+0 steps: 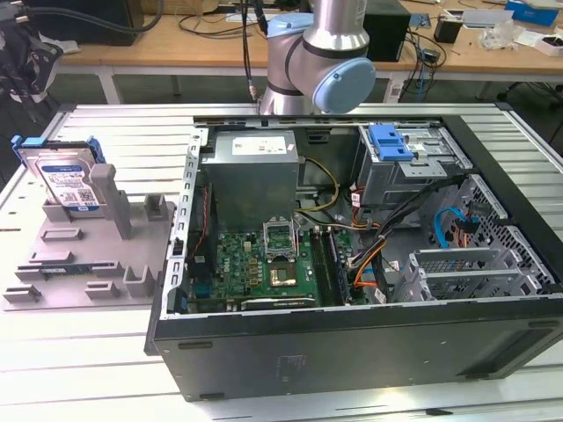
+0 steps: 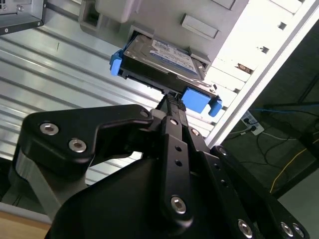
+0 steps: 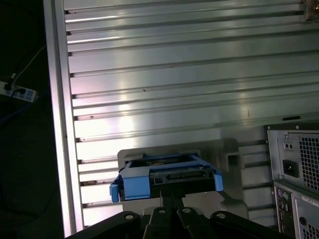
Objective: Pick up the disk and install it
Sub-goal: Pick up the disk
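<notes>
disk [image 1: 66, 176] stands on edge in grey rack [image 1: 97, 255] on surface [image 1: 114, 123], beside open computer case [image 1: 352, 343], likely presenting its edge for grasping | gripper [image 2: 172, 102] faces disk, jaws closed, empty

You saw the disk [image 1: 63, 171] with its lower end hidden inside the grey holder [image 1: 79, 264], and the arm [image 1: 321, 53] cut off by the exterior view's top edge.

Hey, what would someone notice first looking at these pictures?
The open computer case sits in the middle of the exterior view, boards and cables exposed. At the exterior view's left, the disk in its blue frame stands in a grey holder. In both wrist views the gripper points at it.
</notes>
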Robot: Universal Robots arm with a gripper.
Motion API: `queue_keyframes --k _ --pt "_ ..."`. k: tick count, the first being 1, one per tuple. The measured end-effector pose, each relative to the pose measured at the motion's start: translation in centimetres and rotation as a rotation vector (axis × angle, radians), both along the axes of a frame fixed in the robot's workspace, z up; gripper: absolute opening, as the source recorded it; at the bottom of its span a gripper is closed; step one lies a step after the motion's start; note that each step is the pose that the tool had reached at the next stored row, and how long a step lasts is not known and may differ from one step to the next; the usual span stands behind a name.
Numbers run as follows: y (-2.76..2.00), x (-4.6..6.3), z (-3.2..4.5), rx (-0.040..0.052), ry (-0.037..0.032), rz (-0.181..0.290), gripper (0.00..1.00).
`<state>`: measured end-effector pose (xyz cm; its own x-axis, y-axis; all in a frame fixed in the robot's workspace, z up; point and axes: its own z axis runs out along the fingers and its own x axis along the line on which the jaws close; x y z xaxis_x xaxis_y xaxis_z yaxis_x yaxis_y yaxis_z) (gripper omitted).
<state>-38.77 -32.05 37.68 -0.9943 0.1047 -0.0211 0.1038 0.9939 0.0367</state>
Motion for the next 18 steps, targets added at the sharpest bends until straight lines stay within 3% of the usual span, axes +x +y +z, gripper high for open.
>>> queue_keyframes --k 2,5,7,10,14,18 --pt "0.01 0.07 -0.01 -0.0009 0.0031 0.001 0.11" --pt "0.01 0.16 -0.01 -0.0011 0.0170 0.020 0.11" --pt "0.01 0.16 -0.04 -0.0017 0.0262 0.083 0.11" --pt "0.00 0.17 -0.09 -0.0027 0.0321 0.175 0.11" --pt "0.00 0.17 -0.10 -0.0034 0.0389 0.260 0.11" --pt "0.00 0.16 -0.11 -0.0041 0.0470 0.350 0.36"
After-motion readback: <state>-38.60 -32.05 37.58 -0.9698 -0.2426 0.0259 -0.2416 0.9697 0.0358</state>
